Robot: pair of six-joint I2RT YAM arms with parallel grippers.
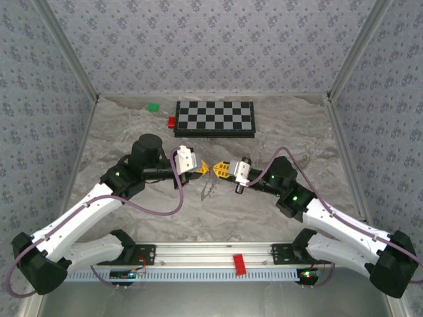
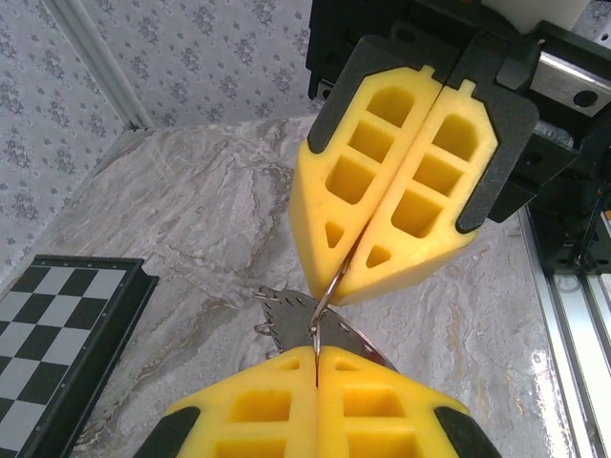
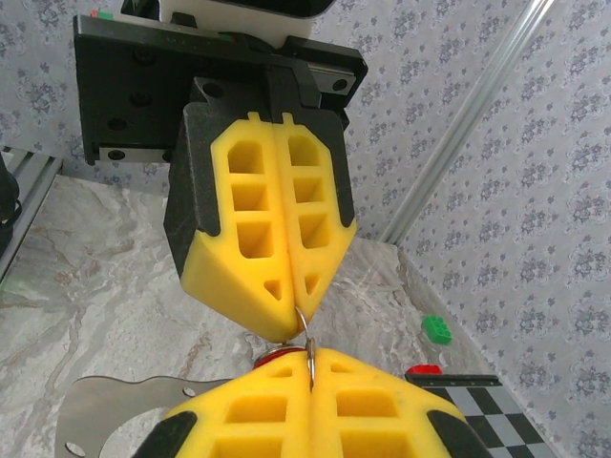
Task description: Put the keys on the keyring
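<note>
Marble-patterned table [image 1: 277,218]: the chessboard [image 1: 215,117] lies at its far edge. My left gripper [image 1: 203,169] and my right gripper [image 1: 220,170] meet tip to tip above the table's middle. Both sets of jaws are fully closed, each pinching the thin wire keyring [image 2: 326,300] from opposite sides. A flat grey metal piece [image 2: 286,322] hangs just below the tips. The red key [image 3: 275,355] sits just beside my right fingertips, under the left gripper. I cannot tell whether it is threaded on the ring.
</note>
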